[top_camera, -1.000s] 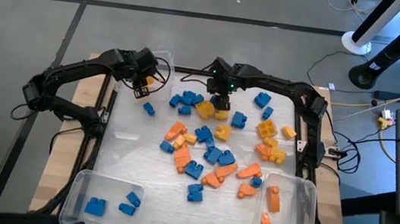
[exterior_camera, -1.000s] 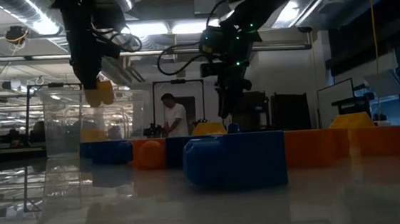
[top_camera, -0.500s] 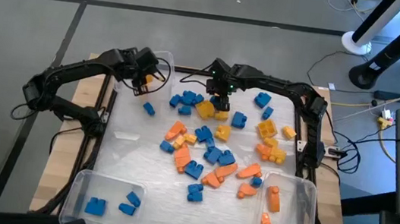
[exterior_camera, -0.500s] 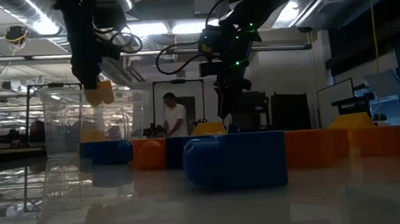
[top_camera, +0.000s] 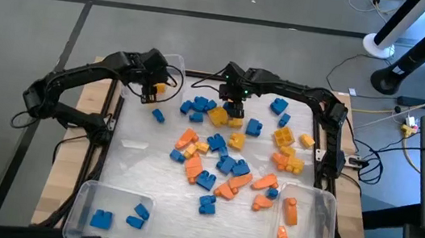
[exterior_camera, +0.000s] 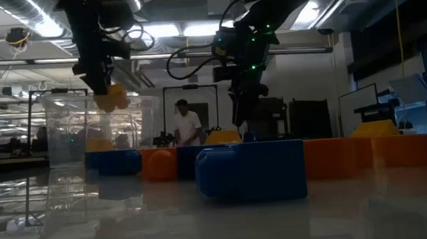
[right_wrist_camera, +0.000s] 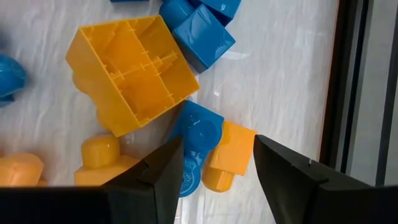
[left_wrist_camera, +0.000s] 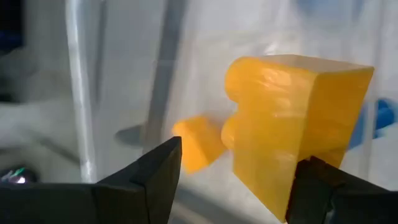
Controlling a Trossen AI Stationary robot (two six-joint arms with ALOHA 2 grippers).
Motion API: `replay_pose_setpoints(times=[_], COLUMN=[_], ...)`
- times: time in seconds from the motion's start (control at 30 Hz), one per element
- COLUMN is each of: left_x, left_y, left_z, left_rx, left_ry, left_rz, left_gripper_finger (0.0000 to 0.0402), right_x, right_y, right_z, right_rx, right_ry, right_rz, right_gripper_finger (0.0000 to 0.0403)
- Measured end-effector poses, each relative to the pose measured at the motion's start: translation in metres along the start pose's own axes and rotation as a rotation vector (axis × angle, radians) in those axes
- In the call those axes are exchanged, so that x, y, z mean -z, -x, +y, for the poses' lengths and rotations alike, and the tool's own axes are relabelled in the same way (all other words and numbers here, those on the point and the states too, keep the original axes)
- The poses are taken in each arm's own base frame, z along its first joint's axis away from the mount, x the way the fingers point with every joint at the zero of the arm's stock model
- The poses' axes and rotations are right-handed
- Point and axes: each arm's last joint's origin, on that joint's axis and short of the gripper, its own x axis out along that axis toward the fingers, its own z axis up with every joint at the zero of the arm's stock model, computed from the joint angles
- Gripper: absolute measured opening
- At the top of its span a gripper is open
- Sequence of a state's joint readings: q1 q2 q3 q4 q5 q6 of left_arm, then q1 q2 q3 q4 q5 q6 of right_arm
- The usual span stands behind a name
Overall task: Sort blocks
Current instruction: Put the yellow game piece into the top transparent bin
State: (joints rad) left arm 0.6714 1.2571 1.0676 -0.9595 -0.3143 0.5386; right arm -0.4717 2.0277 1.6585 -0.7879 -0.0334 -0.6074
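Blue, orange and yellow blocks (top_camera: 229,149) lie scattered across the middle of the table. My left gripper (top_camera: 150,87) hangs open over the clear bin (top_camera: 173,67) at the far left. A yellow block (left_wrist_camera: 292,124) sits between its fingers, up against one finger (left_wrist_camera: 326,186), with a gap to the other (left_wrist_camera: 149,174). A smaller yellow block (left_wrist_camera: 196,143) lies below it in the bin. My right gripper (right_wrist_camera: 214,180) stands open, pointing down over a blue block (right_wrist_camera: 198,140) and a yellow-orange one (right_wrist_camera: 231,155) at the far middle. My left gripper has the yellow block's side (left_wrist_camera: 298,168) right beside one finger, while the other finger stands clear of it. I cannot tell whether the block touches that finger. The block is tilted and clear of the bin's floor, with the fingers coming from above.
A clear bin (top_camera: 88,201) with blue blocks stands at the near left. Another clear bin (top_camera: 322,222) with orange blocks stands at the near right. A big yellow block (right_wrist_camera: 130,68) lies upside down beside my right gripper. A person (exterior_camera: 186,125) stands far behind the table.
My left gripper has opened and rolled its wrist while staying over the far-left bin. The yellow block has shifted a little sideways and tipped between the fingers.
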Motion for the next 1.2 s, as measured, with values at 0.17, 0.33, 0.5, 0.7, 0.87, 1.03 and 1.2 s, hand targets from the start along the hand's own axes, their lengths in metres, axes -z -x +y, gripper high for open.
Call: replay_pose_setpoints(times=[0.17,0.33,0.5,0.7,0.87,1.03,1.2], left_x=[0.000,0.004,0.012,0.018,0.018,0.018,0.021], left_y=[0.004,0.017,0.024,0.021,0.020,0.014,0.003], left_z=[0.001,0.004,0.008,0.010,0.010,0.007,0.001], left_rx=[0.024,-0.020,-0.046,-0.016,-0.010,-0.013,-0.008], left_ry=[-0.038,-0.088,-0.062,0.115,0.216,0.230,0.178], left_rz=[-0.057,-0.116,-0.128,-0.073,-0.072,-0.079,-0.054], left_gripper_finger=[0.0219,0.0218,0.0218,0.0218,0.0218,0.0218,0.0218], right_x=[0.000,0.000,0.000,0.000,0.000,-0.003,-0.020], right_y=[0.000,0.000,0.000,0.000,0.000,0.000,0.004], right_z=[0.000,0.000,0.000,0.000,0.000,0.003,0.015], right_rx=[0.000,-0.001,-0.001,-0.001,-0.001,-0.038,-0.054], right_ry=[0.000,0.000,0.000,0.000,0.000,0.006,0.058], right_rz=[0.001,0.001,0.001,0.001,0.001,-0.039,-0.116], right_gripper_finger=[0.0193,0.0193,0.0193,0.0193,0.0193,0.0193,0.0193])
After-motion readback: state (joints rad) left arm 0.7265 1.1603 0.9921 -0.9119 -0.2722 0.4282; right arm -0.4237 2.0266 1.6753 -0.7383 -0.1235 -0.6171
